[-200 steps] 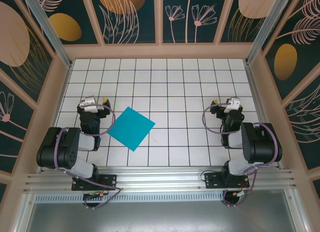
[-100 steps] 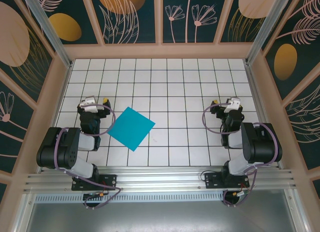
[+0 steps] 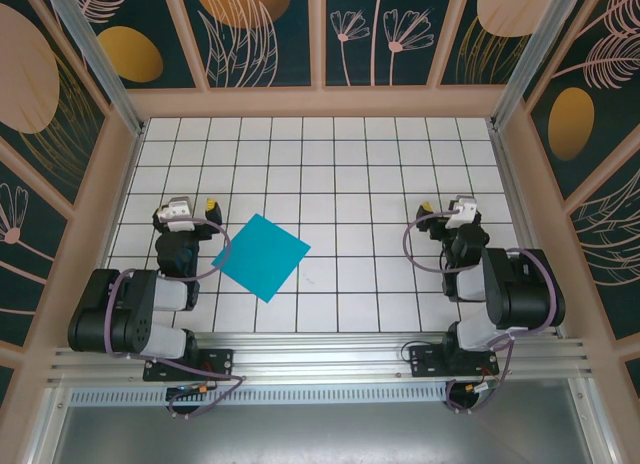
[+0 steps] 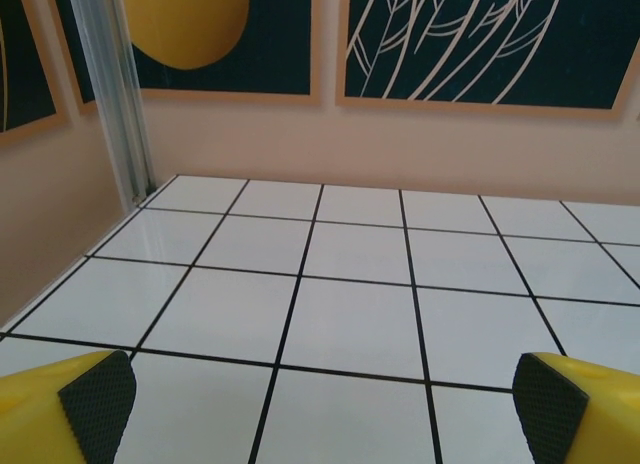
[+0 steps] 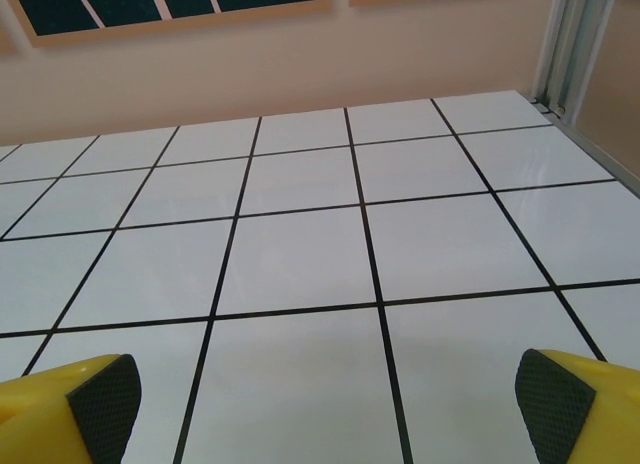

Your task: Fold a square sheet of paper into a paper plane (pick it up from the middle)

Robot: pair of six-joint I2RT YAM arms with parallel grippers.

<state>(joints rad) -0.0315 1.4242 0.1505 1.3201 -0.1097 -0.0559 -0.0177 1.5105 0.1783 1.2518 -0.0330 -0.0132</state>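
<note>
Left arm (image 3: pixel 130 309) has shifted a touch compared with 1 second back. Its shoulder has swung a bit outward and its claw (image 4: pixel 320 409) has nudged slightly toward the left wall. The right arm barely budged, and the paper hasn't gone anywhere.

Progress-wise it's basically 0 folds done. The thin teal-blue square sheet of paper (image 3: pixel 262 256) lies flat on the white, black-gridded surface (image 3: pixel 340 164), turned like a diamond. It sits just to the right of the left claw and well apart from the right claw (image 5: pixel 320 404). I can't make out any crease, though from the overhead cam a faint one would probably be too small to catch anyway.

Both claws are spread wide with nothing between the yellow fingers (image 4: pixel 25 414), and each wrist cam looks out over bare tiles. Neither claw is touching the sheet.

What's left, as I read it, is pretty much everything: get a claw over the middle of the sheet, pick it up, then do all the creasing to make a dart. I'd guess the right arm goes first, though it's farther from the paper. Lifting thin flat paper off a slick tile looks like the fiddly bit.
</note>
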